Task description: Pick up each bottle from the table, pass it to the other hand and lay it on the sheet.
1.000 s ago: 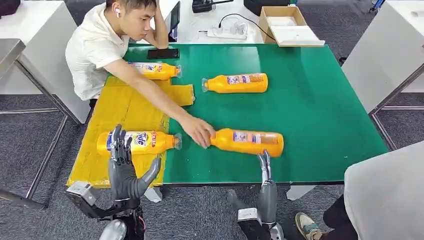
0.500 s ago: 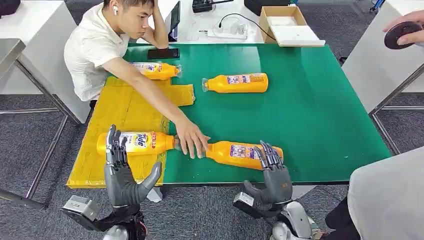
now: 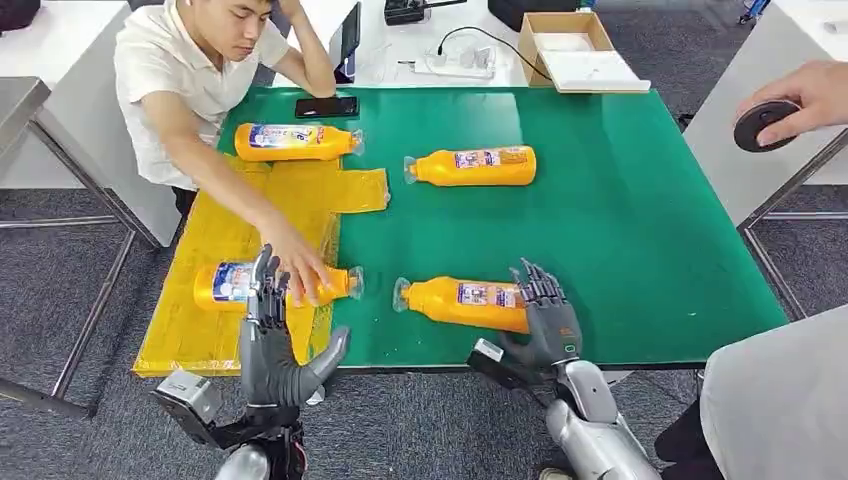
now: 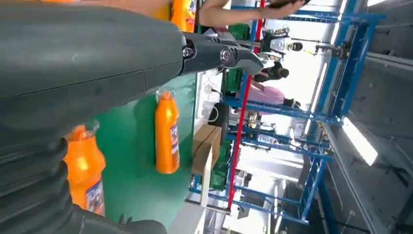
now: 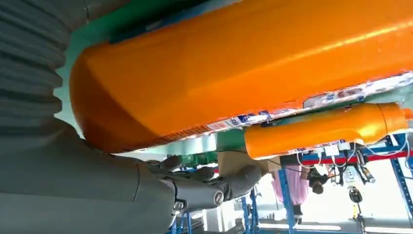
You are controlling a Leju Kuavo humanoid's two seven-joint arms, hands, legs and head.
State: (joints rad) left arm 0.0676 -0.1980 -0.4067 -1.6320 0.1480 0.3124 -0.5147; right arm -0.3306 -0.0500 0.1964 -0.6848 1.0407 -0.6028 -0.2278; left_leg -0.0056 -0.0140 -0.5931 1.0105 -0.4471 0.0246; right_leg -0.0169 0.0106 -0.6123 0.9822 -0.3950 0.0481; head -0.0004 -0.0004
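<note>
Reaching hand: the right hand (image 3: 546,318) is open at the base end of the near bottle (image 3: 460,302), not gripping it; the right wrist view shows the orange body (image 5: 243,63) against the palm.
Near bottle: lies on its side on the green table (image 3: 620,200), cap pointing toward the sheet.
Left hand: the left hand (image 3: 272,340) is raised at the table's near edge, fingers spread, holding nothing.
Sheet: the yellow sheet (image 3: 240,225) carries one bottle (image 3: 240,282) under a person's hand (image 3: 298,268).
Far bottles: one (image 3: 295,141) at the sheet's far edge, one (image 3: 472,165) on the green.
</note>
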